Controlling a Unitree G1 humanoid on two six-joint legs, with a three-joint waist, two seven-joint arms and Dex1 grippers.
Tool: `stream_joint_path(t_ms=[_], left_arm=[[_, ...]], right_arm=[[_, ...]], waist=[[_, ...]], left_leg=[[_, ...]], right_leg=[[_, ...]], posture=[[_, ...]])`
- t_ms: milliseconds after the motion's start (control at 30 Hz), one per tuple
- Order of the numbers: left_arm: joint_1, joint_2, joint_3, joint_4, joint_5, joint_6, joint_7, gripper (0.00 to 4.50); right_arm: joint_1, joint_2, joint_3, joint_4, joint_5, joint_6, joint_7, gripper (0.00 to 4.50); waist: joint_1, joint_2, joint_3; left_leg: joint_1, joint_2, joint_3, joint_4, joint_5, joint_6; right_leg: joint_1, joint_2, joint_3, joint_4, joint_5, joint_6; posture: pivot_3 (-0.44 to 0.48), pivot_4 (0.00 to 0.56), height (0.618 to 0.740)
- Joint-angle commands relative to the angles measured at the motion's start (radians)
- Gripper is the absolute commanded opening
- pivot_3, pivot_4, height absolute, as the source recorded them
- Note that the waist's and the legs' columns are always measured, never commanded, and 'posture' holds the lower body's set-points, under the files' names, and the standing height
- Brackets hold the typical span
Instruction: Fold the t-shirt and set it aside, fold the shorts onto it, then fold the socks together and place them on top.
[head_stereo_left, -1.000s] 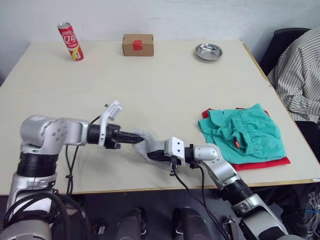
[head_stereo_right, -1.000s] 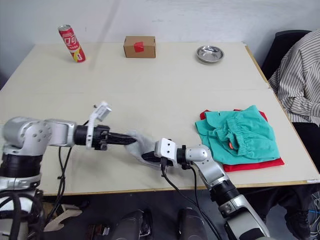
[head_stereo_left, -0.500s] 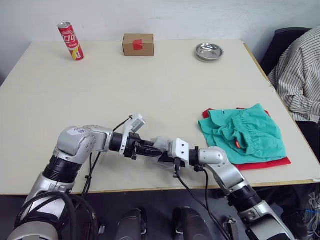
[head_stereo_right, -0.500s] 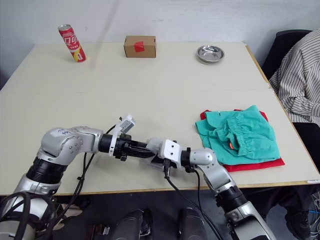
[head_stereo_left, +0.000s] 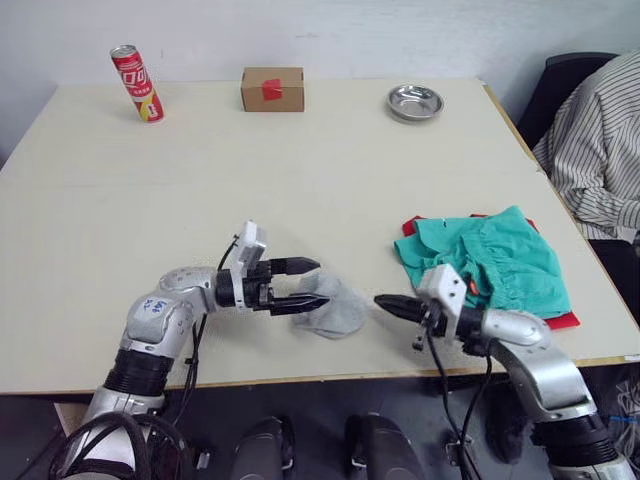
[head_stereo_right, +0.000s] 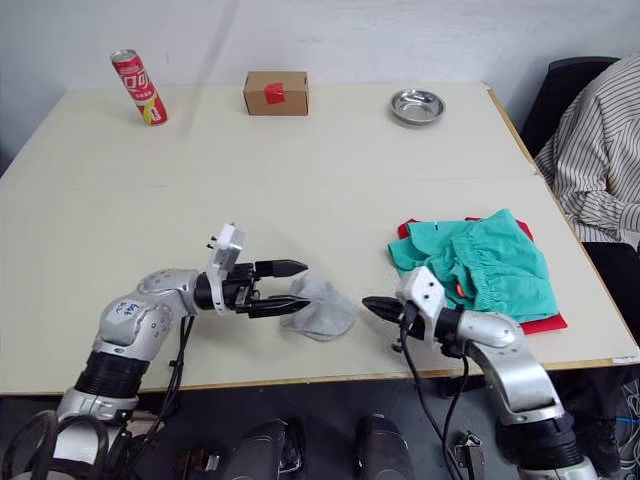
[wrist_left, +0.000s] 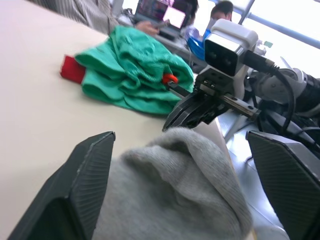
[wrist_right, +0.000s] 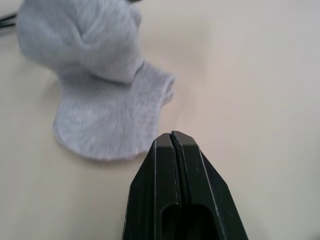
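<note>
The last step is in hand: the grey socks lie bunched on the table, right at the tips of the left gripper, whose jaws are spread wide with nothing between them. The right gripper points at the bundle from the other side, just apart from it, fingers pressed together and empty. Beyond the right gripper, the teal shorts rest on the red t-shirt (both apparently folded already). Next, I judge, one gripper must grasp the bundle and carry it onto the shorts. Whether the socks are neatly paired is hard to make out; most of the t-shirt is covered.
</note>
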Motion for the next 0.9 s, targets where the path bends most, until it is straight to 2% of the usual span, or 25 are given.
stream_joint_path(t_ms=[33,167,333,367,533,633,900], left_arm=[[0.026,0.006,0.052,-0.003,0.008,-0.052,-0.001,3.15],[0.062,0.000,0.095,0.009,0.008,-0.085,0.018,1.89],[0.124,0.017,0.085,-0.035,0.047,-0.128,0.012,0.20],[0.126,0.017,0.076,-0.032,0.068,-0.154,0.012,0.08],[0.118,0.014,-0.054,0.013,0.255,-0.335,-0.011,0.08],[0.105,-0.015,-0.092,0.046,0.307,-0.372,0.013,0.08],[0.104,-0.021,-0.138,0.097,0.397,-0.351,0.077,0.08]], right_arm=[[-0.047,0.035,-0.030,-0.084,0.087,0.034,-0.029,0.00],[-0.106,0.112,0.035,-0.138,0.122,0.050,-0.053,0.00],[-0.128,0.152,0.118,-0.137,0.087,0.028,-0.058,0.00],[-0.136,0.160,0.133,-0.128,0.079,0.024,-0.060,0.00],[-0.170,0.187,0.246,-0.041,-0.039,-0.031,-0.067,0.00],[-0.161,0.160,0.288,0.014,-0.131,-0.074,-0.079,0.00],[-0.040,0.116,0.230,0.106,-0.236,-0.159,-0.185,0.00]], waist=[[0.001,0.000,0.000],[0.002,0.000,0.000],[0.003,0.000,0.000],[0.003,0.000,0.000],[0.003,0.000,0.000],[0.003,0.000,0.000],[0.004,0.000,0.000]], left_leg=[[0.000,0.000,0.000,0.000,0.000,0.000],[0.000,0.000,0.000,0.000,0.000,0.000],[0.000,0.000,0.000,0.000,-0.001,0.001],[-0.001,-0.001,0.000,0.000,-0.001,0.001],[0.000,-0.001,0.000,0.000,-0.003,-0.002],[-0.001,-0.001,0.000,0.000,-0.003,-0.002],[0.000,-0.001,0.000,0.000,-0.002,0.002]], right_leg=[[0.000,0.000,0.000,0.000,0.000,0.000],[0.000,-0.001,0.000,0.000,0.000,0.000],[0.000,-0.001,0.000,-0.001,0.000,0.000],[0.000,-0.001,0.000,-0.001,0.000,0.000],[0.000,-0.001,-0.001,-0.001,0.000,0.000],[0.000,-0.001,-0.001,-0.002,0.000,0.000],[0.001,-0.001,-0.001,-0.002,0.000,0.001]], posture=[[0.000,0.150,0.740],[0.000,0.150,0.740],[0.000,0.150,0.740],[0.000,0.150,0.740],[0.000,0.150,0.740],[0.000,0.150,0.740],[0.000,0.150,0.740]])
